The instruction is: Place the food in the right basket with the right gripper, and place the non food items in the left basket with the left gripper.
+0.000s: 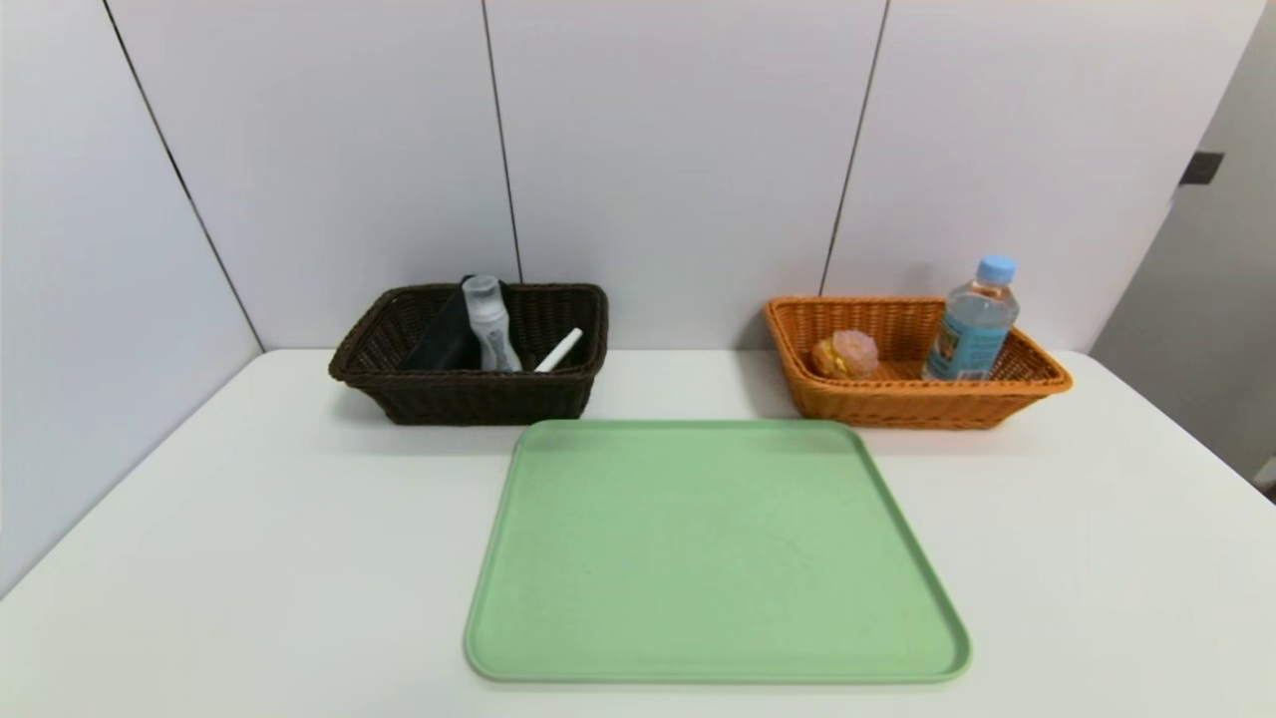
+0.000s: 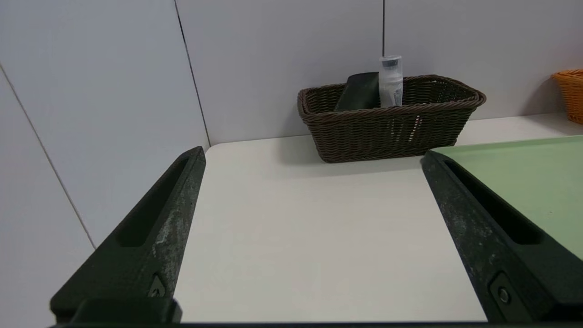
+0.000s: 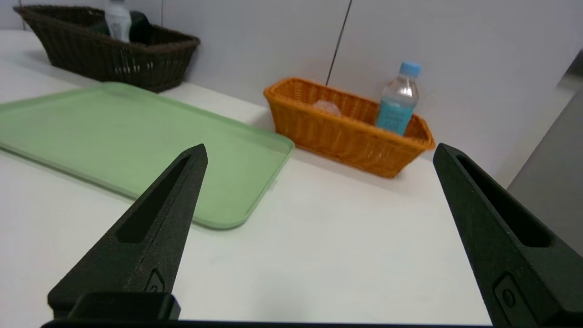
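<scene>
Pale grey wall panels behind a white counter, seams running down to the counter's back edge. Green tray lying flat in the middle of the counter, bare, nearer than both baskets.

Dark brown basket at the back on the robot's left, against the wall, just behind the tray's far left corner. Inside: a clear tube-like bottle standing upright, a flat black item leaning beside it, and a white stick-like item tilted against the near rim.

Orange basket at the back on the robot's right, just behind the tray's far right corner. Inside: a water bottle with a blue cap and blue label, upright toward the right end, and a small wrapped pink and yellow snack toward the left end, apart from the bottle.

Left claw spread wide and holding nothing, hovering over bare counter left of the tray, pointed toward the brown basket and well short of it.

Right claw likewise spread wide and holding nothing, above the counter beside the tray's near right corner, pointed toward the orange basket, well short of it.
</scene>
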You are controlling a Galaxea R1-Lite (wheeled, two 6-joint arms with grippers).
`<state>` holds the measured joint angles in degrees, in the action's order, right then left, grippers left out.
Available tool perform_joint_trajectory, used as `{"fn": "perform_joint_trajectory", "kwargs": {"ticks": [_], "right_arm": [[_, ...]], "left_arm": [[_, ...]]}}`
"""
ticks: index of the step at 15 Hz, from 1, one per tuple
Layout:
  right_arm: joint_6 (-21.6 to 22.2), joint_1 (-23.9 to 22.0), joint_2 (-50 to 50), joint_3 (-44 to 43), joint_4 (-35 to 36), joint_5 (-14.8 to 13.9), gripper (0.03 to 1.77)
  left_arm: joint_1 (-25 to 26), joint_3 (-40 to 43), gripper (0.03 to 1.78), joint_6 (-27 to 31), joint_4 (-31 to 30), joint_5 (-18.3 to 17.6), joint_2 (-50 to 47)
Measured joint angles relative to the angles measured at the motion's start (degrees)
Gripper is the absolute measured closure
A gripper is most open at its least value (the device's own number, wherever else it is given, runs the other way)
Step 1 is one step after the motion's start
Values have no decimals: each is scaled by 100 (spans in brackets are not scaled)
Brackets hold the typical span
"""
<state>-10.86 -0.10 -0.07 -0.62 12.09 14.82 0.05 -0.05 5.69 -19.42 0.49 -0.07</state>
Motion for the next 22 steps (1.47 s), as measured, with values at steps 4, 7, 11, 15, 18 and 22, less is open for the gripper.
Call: {"fn": "perform_joint_trajectory", "kwargs": {"ticks": [4, 7, 11, 15, 18, 22], "right_arm": [[30, 0, 0, 57, -427, -808, 9], [69, 0, 2, 60, -925, -1368, 9], [338, 0, 2, 62, -1212, -1364, 9], [1139, 0, 7, 60, -1204, -1520, 9], [1202, 0, 7, 57, -1202, -1524, 9], [1201, 0, 7, 55, -1179, -1535, 9]], "left_arm": [[2, 5, 12, 63, 317, 22, 0], [2, 5, 12, 91, 738, 138, 0], [5, 5, 12, 43, 1215, 80, 2], [2, 5, 12, -239, 1752, -104, 2], [2, 5, 12, -679, 1673, -38, 2], [2, 5, 12, -690, 1666, -33, 7]]}}
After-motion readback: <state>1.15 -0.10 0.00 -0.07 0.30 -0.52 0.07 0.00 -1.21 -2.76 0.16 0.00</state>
